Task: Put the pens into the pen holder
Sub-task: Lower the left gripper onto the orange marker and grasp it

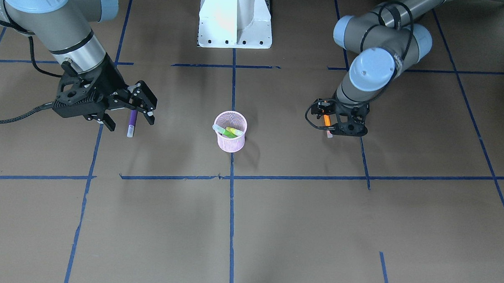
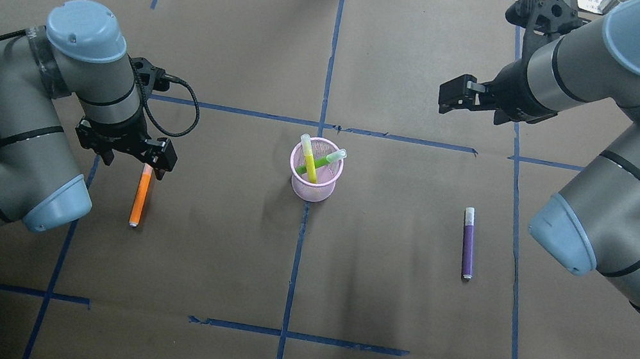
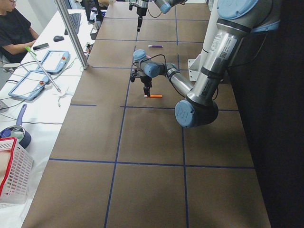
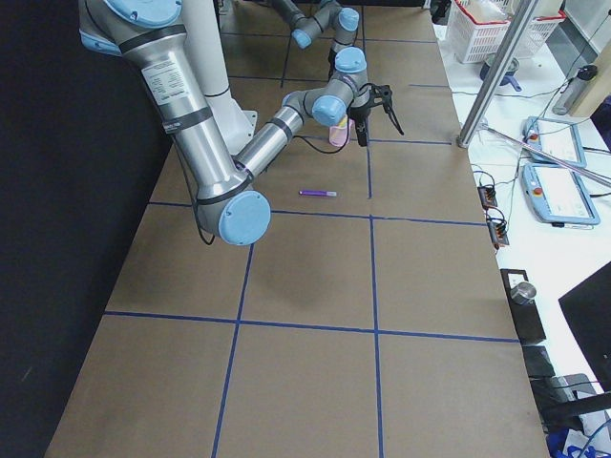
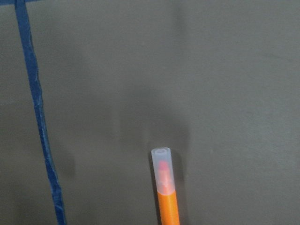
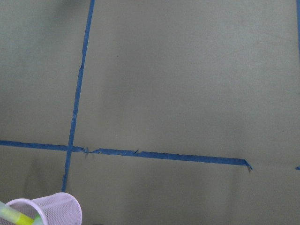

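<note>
Counter [image 1: 274, 226]: brown paper cover, blue tape lines [image 1: 231, 224] forming grid. White mounting plate [image 1: 235, 19] at robot-side edge. Black backdrop [image 3: 285, 142] behind it. White side table [image 3: 42, 109] alongside: two pendants [image 3: 53, 61], keyboard [image 3: 76, 21], mouse [image 3: 59, 38], red-rimmed white basket [image 3: 14, 175]. Metal post [image 3: 71, 33] at the table edge. Seated person [image 3: 14, 31] at far end. Even overhead light, soft shadows.

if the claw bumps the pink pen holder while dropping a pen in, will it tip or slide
Probably light: the pen holder is thin wire mesh, so a nudge may slide it. Tipping seems possible too, since the yellow pen and green pen lean out above its rim.
</note>
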